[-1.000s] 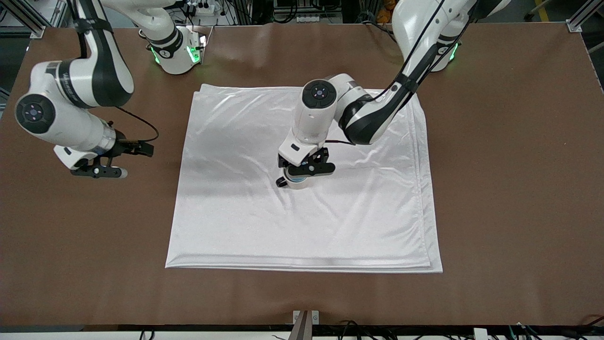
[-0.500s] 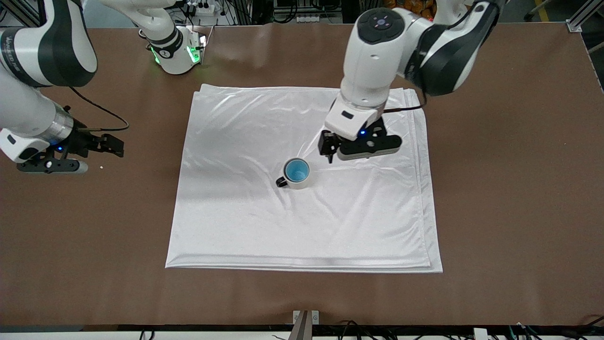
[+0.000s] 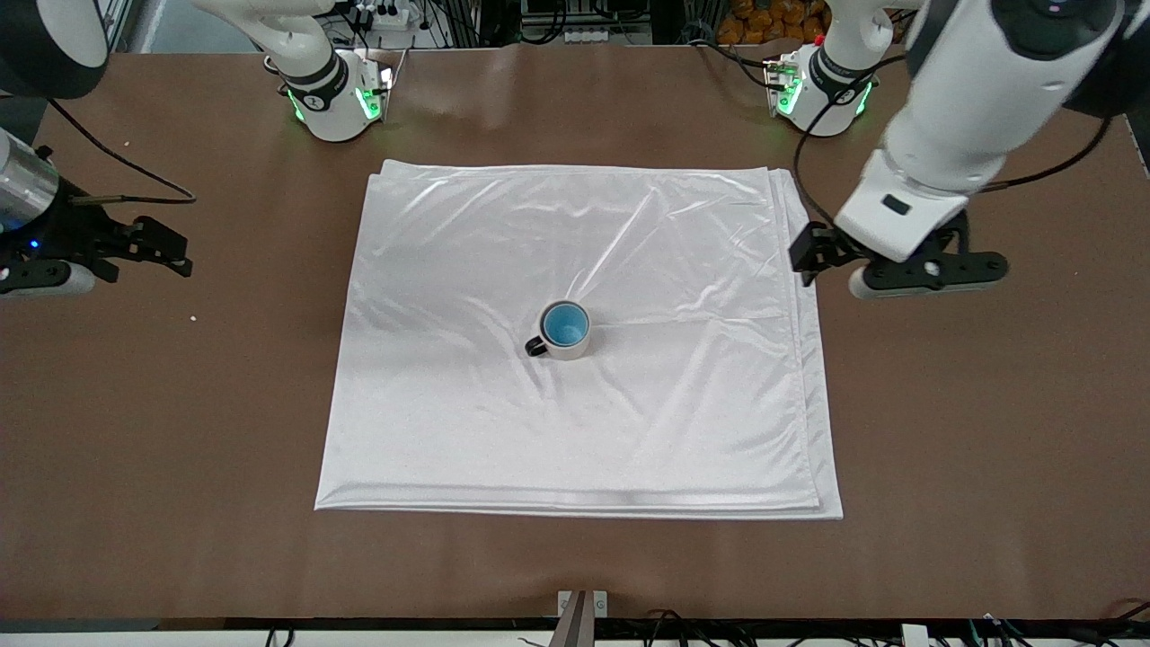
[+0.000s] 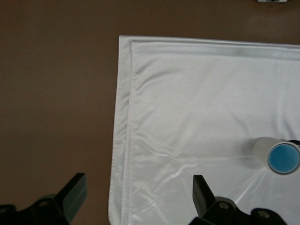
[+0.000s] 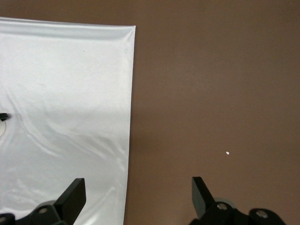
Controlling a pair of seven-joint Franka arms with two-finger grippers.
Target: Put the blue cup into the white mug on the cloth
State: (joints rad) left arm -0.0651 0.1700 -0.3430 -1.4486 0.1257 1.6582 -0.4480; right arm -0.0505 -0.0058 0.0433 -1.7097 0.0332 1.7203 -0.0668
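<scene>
White satin is lying under the mug: the cloth is a large shiny rectangle, folded in layers, with soft wrinkles running across it, on the brown matte table.

I am holding my left gripper in the air over the bare table, just beside the cloth's edge at the left arm's end. Its fingers are standing spread wide and they are pinching nothing. From this hand, the white mug is sitting well apart, toward the right arm's end, near the middle of the cloth. The blue cup is resting inside the mug. In my left wrist view I am seeing the cup's bright blue inside as a round disc, with the pale rim around it.

The mug is round, cream coloured and smooth, and it is standing upright with its mouth pointing up. Its small black handle is pointing toward the right arm's end and a little toward the front camera.

My right gripper is waiting over the bare table at the right arm's end, just beside the cloth, fingers also spread and holding nothing.
</scene>
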